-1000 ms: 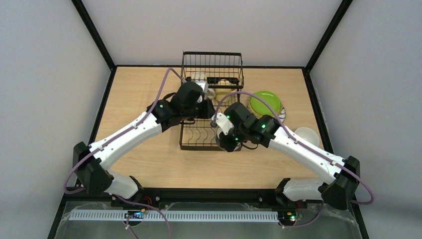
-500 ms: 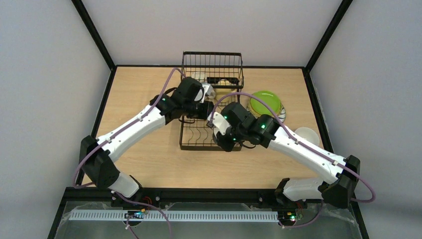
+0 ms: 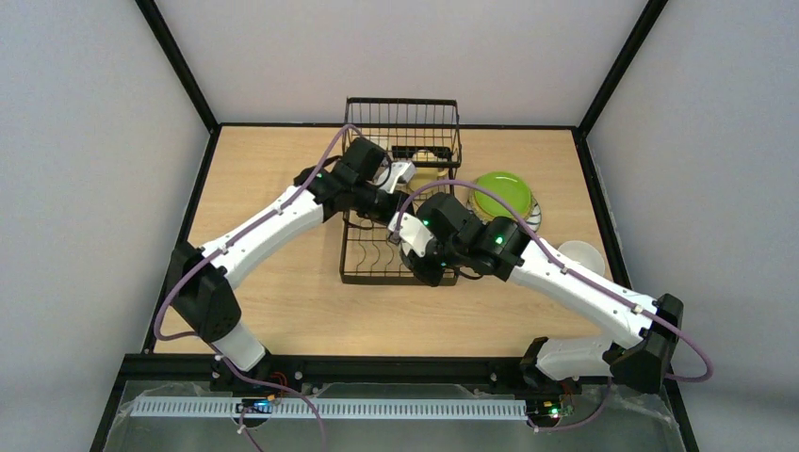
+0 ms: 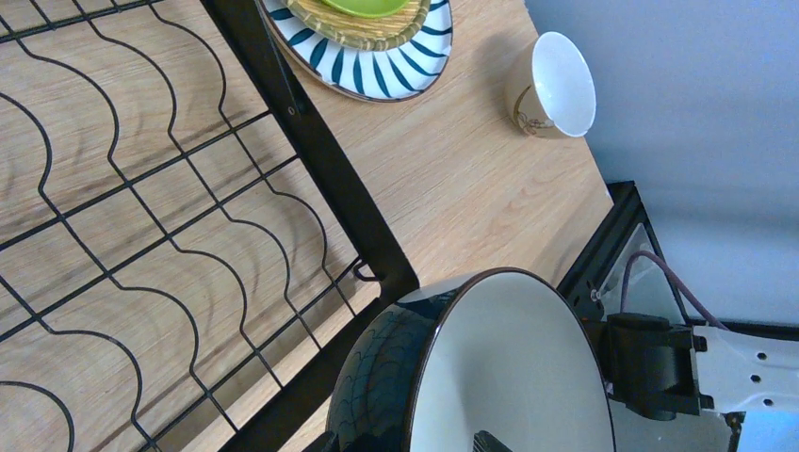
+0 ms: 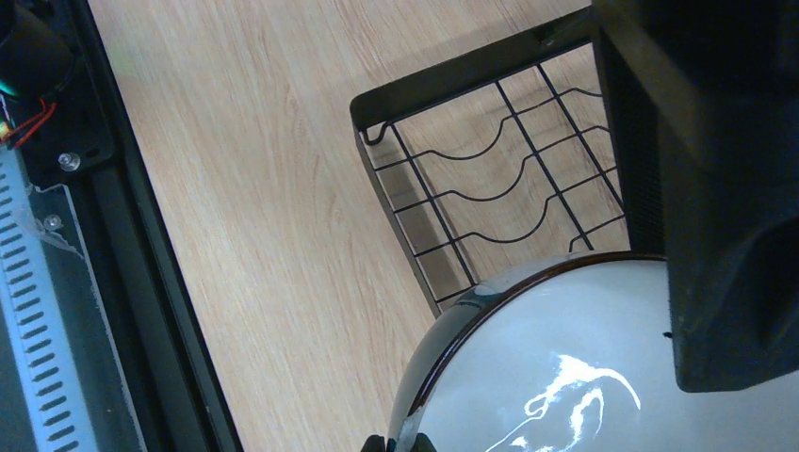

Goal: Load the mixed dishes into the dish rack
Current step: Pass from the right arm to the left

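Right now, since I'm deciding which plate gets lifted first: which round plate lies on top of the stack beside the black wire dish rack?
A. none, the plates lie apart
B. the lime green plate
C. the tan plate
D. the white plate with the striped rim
B: the lime green round plate sits topmost, the tan plate under it and the white plate with the blue-striped rim lowest, beside the black wire dish rack.

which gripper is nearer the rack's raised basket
Left. Left gripper is at the front of the raised basket; right gripper, holding the blue-patterned bowl, is over the plate dividers.
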`<state>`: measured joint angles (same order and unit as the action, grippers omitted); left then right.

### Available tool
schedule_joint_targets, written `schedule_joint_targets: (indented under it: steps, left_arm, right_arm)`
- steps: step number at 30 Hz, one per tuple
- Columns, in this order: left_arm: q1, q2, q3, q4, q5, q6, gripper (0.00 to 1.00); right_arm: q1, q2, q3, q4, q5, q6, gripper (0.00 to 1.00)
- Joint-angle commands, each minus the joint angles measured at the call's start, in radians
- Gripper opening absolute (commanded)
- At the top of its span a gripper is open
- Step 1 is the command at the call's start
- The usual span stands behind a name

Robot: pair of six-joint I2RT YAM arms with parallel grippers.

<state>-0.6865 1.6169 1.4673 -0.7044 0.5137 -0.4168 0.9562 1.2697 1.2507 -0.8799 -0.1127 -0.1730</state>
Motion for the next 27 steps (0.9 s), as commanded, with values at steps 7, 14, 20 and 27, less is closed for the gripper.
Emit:
schedule_joint_targets:
  steps: [7,14,20,27]
  left_arm:
    - [-0.002,0.074,0.055,-0.103,0.112,0.079,0.76]
    - [-0.003,0.087,0.052,-0.109,0.108,0.086,0.78]
    - [-0.003,0.090,0.051,-0.098,0.120,0.087,0.75]
    - [-0.003,0.095,0.032,-0.074,0.128,0.076,0.50]
  right_arm:
    - [0.006,-0.024,0.044,0.030,0.028,-0.068,0.00]
    - [0.006,-0.056,0.041,0.044,0.018,-0.065,0.00]
    - [0.006,-0.066,0.036,0.049,0.000,-0.054,0.00]
    - [0.006,-0.076,0.033,0.051,-0.011,-0.041,0.00]
